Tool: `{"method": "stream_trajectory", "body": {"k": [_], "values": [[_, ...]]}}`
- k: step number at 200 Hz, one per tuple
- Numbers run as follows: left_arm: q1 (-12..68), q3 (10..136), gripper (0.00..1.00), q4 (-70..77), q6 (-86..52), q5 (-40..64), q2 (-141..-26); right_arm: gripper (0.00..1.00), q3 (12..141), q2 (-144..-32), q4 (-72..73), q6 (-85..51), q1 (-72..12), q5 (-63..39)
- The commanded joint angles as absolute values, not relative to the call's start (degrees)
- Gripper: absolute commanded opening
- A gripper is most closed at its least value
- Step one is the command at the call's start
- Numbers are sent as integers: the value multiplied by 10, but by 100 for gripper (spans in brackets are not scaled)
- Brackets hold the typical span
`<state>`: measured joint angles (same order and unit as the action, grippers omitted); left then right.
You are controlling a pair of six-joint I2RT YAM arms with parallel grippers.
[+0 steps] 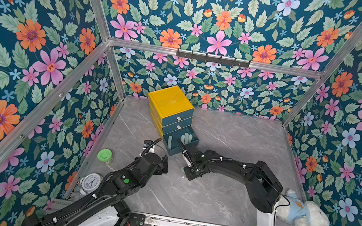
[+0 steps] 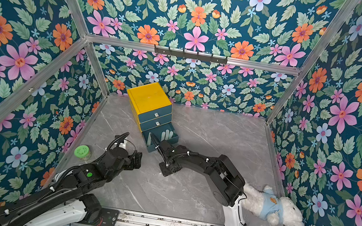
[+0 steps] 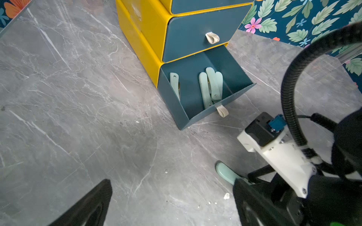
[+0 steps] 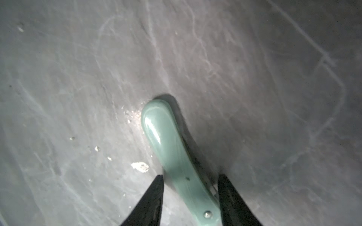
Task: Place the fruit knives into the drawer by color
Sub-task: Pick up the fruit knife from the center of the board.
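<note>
Pale mint-teal curved folded knife laid flat on grey marble-look worktop, floral-papered walls around. Sited near pulled-out bottom drawer of yellow cabinet. Long axis straddled by right gripper jaws, held apart, unclamped. Rounded end pointed toward left gripper, jaws spread wide.

I note: drawer cabinet yellow, its fronts dark teal; fruit knives inside pale mint; loose knife same mint; tabletop grey marble, white veining; walls dark teal with orange, pink, pale-blue flowers, green leaves; plush toy white, blue shirt.
</note>
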<state>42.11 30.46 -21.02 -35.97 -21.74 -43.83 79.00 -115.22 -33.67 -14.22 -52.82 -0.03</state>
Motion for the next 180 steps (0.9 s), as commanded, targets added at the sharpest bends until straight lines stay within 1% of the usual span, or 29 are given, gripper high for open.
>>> {"method": "stream_trajectory", "body": {"k": [1, 12, 23, 80, 111, 128, 161, 180], "values": [[420, 303, 99, -221, -364, -230, -440, 43, 796, -1171, -388, -120, -534, 14], [420, 300, 99, -219, -366, -229, -439, 40, 796, -1176, -388, -119, -535, 22], [420, 298, 99, -218, -367, -228, -438, 38, 800, -1181, -392, -116, -539, 31], [421, 297, 99, -223, -370, -228, -432, 37, 809, -1200, -404, -100, -559, 81], [421, 297, 99, -224, -372, -229, -430, 29, 802, -1206, -396, -103, -562, 78], [421, 295, 99, -223, -373, -228, -428, 22, 792, -1200, -384, -111, -562, 77], [420, 299, 99, -222, -373, -224, -431, 13, 758, -1155, -329, -125, -560, 69], [421, 299, 99, -222, -372, -223, -431, 10, 740, -1117, -291, -132, -557, 56]]}}
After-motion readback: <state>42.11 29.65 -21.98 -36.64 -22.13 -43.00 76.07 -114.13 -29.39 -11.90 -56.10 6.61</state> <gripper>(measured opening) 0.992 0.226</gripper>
